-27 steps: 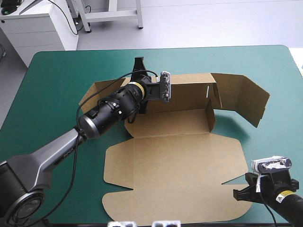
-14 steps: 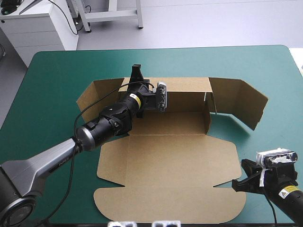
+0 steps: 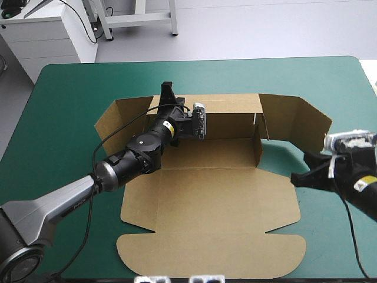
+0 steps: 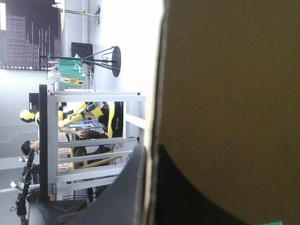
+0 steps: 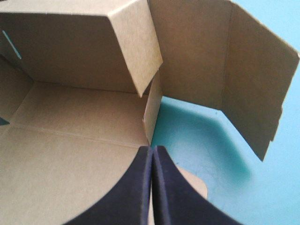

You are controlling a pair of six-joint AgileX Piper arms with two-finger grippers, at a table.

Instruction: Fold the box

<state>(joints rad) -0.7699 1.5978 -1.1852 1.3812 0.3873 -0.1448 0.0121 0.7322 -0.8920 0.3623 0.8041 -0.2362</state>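
Two grippers are being positioned at the box (image 3: 206, 194), which is lying opened out mid-table on the teal-green cover (image 3: 65, 100). At left, its rear wall (image 3: 230, 115) is being pinched at the top edge by the left gripper (image 3: 168, 95), evidently to hold it upright. At right, the right gripper (image 5: 153, 150), closed up and empty, is being presented near the loose side wing (image 3: 297, 121), probably to push it inward.
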